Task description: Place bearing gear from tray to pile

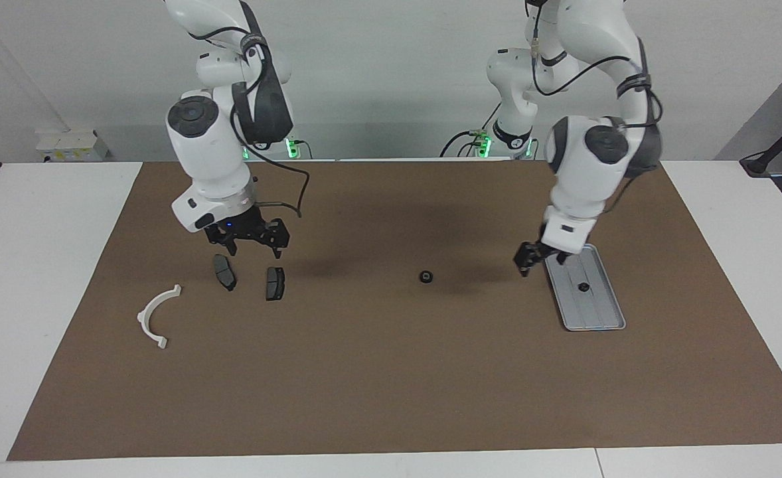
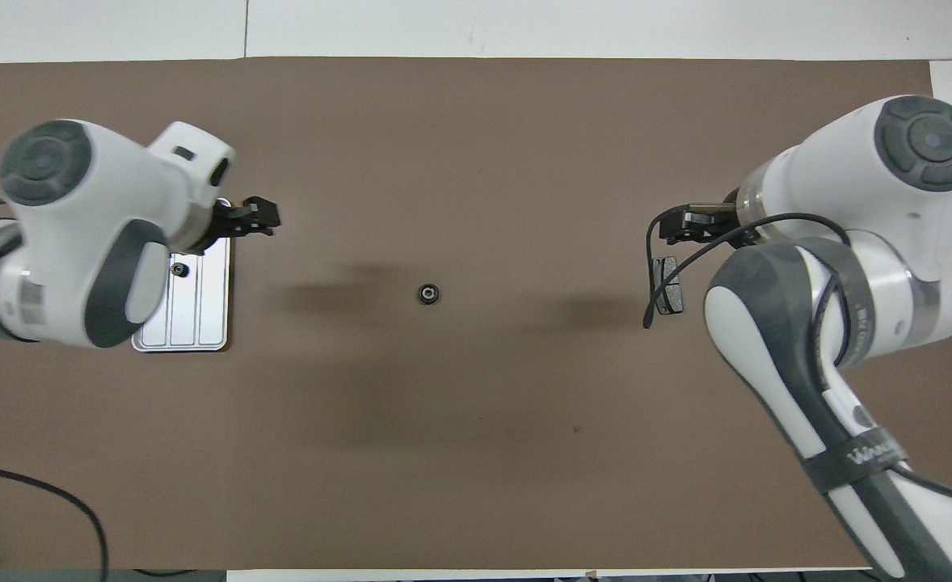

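Over the tray's [image 1: 613, 324] edge toward the table's middle hangs the left gripper [image 1: 529, 256], jaws wide and empty, likely placed to take the small dark part [image 1: 583, 287] left on the tray floor. One bearing gear [image 1: 425, 276] lies alone mid-mat, well apart from that gripper. The right gripper [image 1: 245, 240], open, waits over the two brake pads [image 1: 224, 273], with the white bracket [image 1: 157, 315] nearer the table's end.

My left gripper [image 1: 529, 259] hangs well above the table with fingers spread, wrist angled down; my right gripper [image 1: 248, 244] hovers high, fingers parted too.
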Robot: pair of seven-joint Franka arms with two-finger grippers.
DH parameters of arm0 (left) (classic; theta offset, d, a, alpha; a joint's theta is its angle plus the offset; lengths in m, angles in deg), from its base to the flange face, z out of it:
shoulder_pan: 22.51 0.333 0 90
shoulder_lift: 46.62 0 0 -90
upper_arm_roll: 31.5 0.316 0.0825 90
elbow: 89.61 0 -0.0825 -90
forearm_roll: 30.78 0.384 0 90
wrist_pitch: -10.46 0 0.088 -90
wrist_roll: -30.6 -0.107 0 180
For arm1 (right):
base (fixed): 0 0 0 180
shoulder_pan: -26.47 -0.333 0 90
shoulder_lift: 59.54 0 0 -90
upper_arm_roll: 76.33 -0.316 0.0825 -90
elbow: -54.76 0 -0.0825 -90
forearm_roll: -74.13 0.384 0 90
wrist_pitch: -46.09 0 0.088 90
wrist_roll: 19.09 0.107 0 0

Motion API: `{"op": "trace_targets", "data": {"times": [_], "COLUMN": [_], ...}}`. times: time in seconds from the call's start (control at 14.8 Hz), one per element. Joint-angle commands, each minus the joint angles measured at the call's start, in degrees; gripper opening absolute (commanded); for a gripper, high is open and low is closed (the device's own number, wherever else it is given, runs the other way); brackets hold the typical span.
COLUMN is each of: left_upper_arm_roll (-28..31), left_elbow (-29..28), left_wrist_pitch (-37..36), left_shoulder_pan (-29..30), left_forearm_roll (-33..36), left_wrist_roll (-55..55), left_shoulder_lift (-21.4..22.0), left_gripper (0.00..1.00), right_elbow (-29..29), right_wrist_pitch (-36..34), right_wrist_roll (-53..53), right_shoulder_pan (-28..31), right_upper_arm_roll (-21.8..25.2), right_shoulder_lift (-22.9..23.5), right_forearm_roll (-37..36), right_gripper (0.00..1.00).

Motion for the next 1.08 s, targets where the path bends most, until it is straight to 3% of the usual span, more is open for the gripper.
{"op": "trace_targets", "data": {"times": [0.0,0.27,0.4,0.74,1.01], "left_upper_arm_roll": [-1.14,-1.14,-1.14,-1.14,-1.23], "left_elbow": [-3.14,-9.90,-10.71,-11.68,-11.41], "left_wrist_pitch": [0.91,11.70,11.99,13.83,16.11], "left_shoulder_pan": [7.07,9.28,9.28,9.99,9.99], "left_forearm_roll": [0.16,0.16,0.16,-0.02,-1.07], "left_wrist_roll": [-11.30,-14.41,-14.41,-14.59,-14.67], "left_shoulder_lift": [0.42,-1.25,-1.52,-2.91,-5.02], "left_gripper": [0.99,0.96,0.95,0.91,0.90], "right_elbow": [0.09,2.81,4.92,18.52,23.36], "right_wrist_pitch": [4.32,9.07,10.40,6.27,3.29], "right_wrist_roll": [13.33,31.19,36.48,48.17,48.89], "right_shoulder_pan": [-7.56,-16.71,-19.36,-25.96,-27.37], "right_upper_arm_roll": [0.05,0.14,0.14,0.23,0.31], "right_shoulder_lift": [2.29,7.99,10.64,24.25,29.97], "right_forearm_roll": [1.36,1.27,1.09,-4.16,-5.15], "right_gripper": [1.00,1.00,1.00,1.00,0.99]}}
